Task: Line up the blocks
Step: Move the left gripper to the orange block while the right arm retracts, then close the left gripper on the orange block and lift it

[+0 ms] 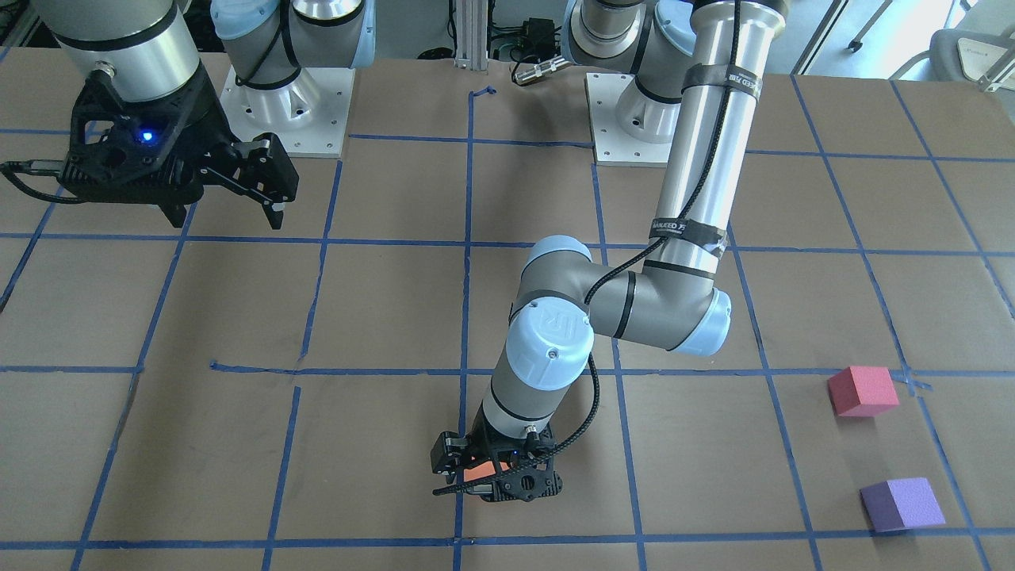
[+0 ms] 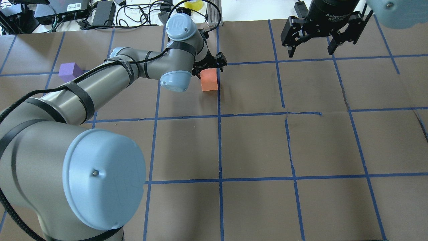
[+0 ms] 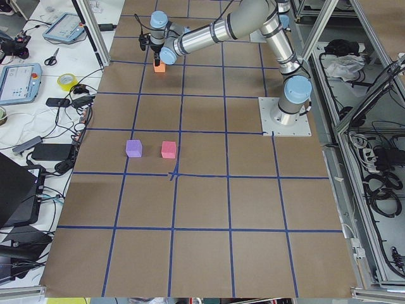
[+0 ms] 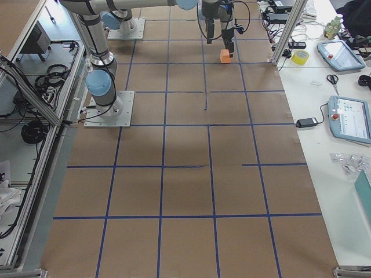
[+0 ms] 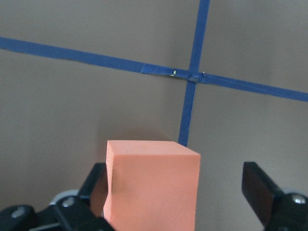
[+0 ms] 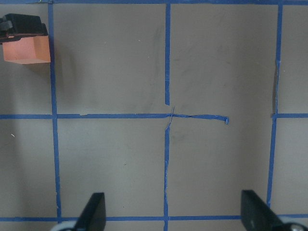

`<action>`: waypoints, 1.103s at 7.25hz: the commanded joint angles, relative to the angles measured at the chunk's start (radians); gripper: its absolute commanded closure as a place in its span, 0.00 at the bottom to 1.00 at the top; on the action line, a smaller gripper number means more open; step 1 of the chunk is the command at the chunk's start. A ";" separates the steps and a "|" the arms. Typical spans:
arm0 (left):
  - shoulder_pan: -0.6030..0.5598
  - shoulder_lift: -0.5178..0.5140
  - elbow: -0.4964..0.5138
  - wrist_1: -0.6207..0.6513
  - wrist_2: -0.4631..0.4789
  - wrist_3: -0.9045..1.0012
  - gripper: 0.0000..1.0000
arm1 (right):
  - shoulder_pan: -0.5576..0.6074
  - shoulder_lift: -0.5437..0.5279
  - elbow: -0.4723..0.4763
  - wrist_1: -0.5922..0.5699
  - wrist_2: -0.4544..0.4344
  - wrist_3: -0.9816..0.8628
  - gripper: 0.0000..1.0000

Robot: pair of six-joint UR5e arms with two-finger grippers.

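Found the left gripper (image 5: 175,190) spread wide around the orange block (image 5: 151,187), gripping nothing. One finger (image 5: 96,180) against or just beside the block's flank, the other well clear, brown paper visible in the gap. Judged the block to stand on the table (image 2: 254,144), just beside a blue tape line (image 2: 219,100) on the side far from the robot. Cannot confirm full contact with the paper from the wrist view. Logged the pink block (image 1: 863,391) and purple block (image 1: 902,503) near each other, not touching, well apart from the orange one. Noted the right gripper (image 2: 312,50) hanging high over the table, likewise open and empty.

Taken as the step in hand: grasp of the orange block for carriage toward the other two.

To do it well:
- Shift the wrist sideways first to centre the block between the fingers; otherwise expect a shove or twist on closing.
- Close gently, for fear of squashing what looks like foam.
- Keep the block's faces square to the pads.
- Lift clear before any traverse.
- Aim for a spot on the line through purple and pink, beyond the pink, with a like gap.
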State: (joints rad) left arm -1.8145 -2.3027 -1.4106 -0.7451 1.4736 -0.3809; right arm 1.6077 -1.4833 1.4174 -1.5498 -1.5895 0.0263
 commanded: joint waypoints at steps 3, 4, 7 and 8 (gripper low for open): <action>-0.011 -0.023 0.002 -0.004 0.129 0.100 0.43 | 0.000 0.000 0.000 0.000 0.000 -0.002 0.00; -0.017 -0.012 0.004 -0.023 0.123 0.099 0.58 | 0.000 0.000 0.000 0.000 0.002 0.000 0.00; 0.029 0.063 0.016 -0.118 0.036 0.102 0.92 | 0.000 0.000 0.000 -0.001 0.000 0.001 0.00; 0.079 0.103 0.024 -0.196 0.033 0.118 1.00 | 0.000 0.000 0.000 -0.001 0.000 0.001 0.00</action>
State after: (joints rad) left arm -1.7870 -2.2465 -1.3963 -0.8589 1.5243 -0.2777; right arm 1.6076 -1.4834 1.4174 -1.5507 -1.5890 0.0270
